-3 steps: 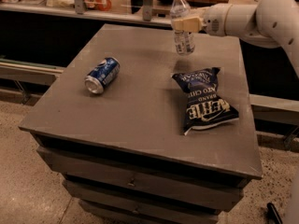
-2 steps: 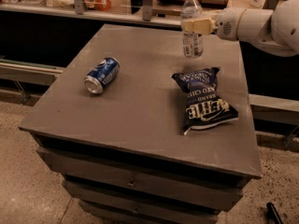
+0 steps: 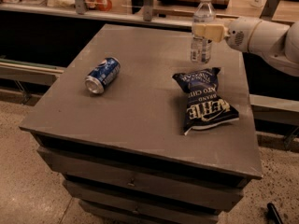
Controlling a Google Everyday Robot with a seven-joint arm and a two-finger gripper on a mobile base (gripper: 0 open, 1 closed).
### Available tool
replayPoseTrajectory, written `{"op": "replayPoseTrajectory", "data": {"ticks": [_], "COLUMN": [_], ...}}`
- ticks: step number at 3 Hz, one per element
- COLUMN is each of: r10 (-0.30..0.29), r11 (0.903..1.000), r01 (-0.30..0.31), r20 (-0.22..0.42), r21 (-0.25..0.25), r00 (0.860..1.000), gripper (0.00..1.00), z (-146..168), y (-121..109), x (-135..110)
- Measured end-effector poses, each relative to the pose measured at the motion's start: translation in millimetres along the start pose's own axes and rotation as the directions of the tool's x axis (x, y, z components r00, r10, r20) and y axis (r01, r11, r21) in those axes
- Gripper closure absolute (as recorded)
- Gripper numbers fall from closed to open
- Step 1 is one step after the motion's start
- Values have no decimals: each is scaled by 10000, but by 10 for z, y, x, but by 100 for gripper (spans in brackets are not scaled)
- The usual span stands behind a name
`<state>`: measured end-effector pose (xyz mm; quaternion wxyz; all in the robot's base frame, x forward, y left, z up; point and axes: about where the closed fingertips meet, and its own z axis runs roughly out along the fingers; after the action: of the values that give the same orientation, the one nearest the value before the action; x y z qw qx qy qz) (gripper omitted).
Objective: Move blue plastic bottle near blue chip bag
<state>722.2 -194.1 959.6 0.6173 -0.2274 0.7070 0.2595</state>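
Note:
The blue plastic bottle (image 3: pixel 202 36) is clear with a white cap and stands upright at the back right of the grey table (image 3: pixel 140 106). My gripper (image 3: pixel 204 31) reaches in from the right and is shut around the bottle's middle. The bottle's base is at or just above the tabletop; I cannot tell which. The blue chip bag (image 3: pixel 203 99), dark navy with white lettering, lies flat just in front of the bottle, a short gap apart.
A blue soda can (image 3: pixel 103 75) lies on its side on the left part of the table. A counter with clutter runs behind the table. The white arm (image 3: pixel 266 36) spans the right edge. Drawers sit below the tabletop.
My gripper has carried the bottle a little to the right and toward the front, closer to the chip bag's top edge. The can and bag have not moved.

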Motion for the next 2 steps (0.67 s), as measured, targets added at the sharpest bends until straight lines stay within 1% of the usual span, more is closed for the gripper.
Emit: {"op": "replayPoseTrajectory", "data": {"ticks": [1, 2], "r10": [167, 399], "r11": [9996, 9987], "r01": [-167, -398], "r20": [-12, -40], "r21": [212, 333], "r00": [9999, 9992], "gripper": [100, 100], "z": [-173, -292], "y": [19, 96], "x": [55, 150]}}
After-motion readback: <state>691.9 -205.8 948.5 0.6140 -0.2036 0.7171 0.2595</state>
